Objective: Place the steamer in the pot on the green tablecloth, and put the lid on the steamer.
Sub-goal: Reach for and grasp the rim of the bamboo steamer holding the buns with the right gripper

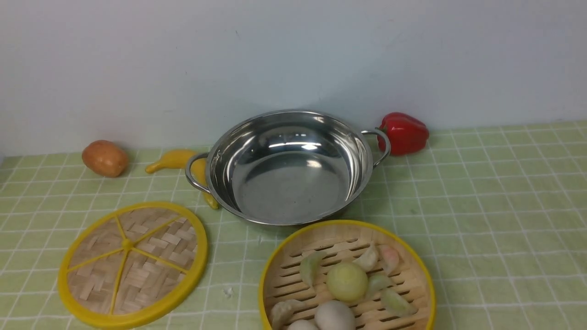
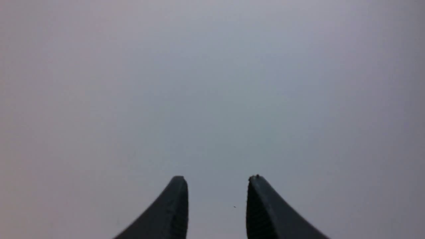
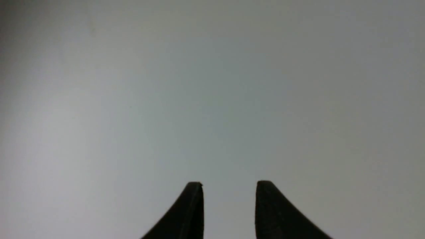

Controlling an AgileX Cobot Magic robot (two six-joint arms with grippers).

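Front view: pot [image 1: 289, 169] is sitting on green tablecloth [image 1: 495, 206], steamer [image 1: 345, 223] just nearer, lid [image 1: 133, 263] lying left; potato [image 1: 105, 158], banana [image 1: 172, 159], red pepper [image 1: 404, 133] are flanking pot. Left wrist view: left gripper [image 2: 217, 181] is gaping, empty. Right wrist view: right gripper [image 3: 229, 186] likewise.

The lower right of the frame, beyond the steamer, is open green tablecloth [image 1: 504, 206]. At centre the pot [image 1: 289, 183] gapes empty, the steamer [image 1: 339, 238] just below it. A banana [image 1: 174, 159] crowds the pot's left handle, perhaps touching; a red pepper [image 1: 403, 133] sits by its right handle. The lid [image 1: 133, 263] fills the lower left
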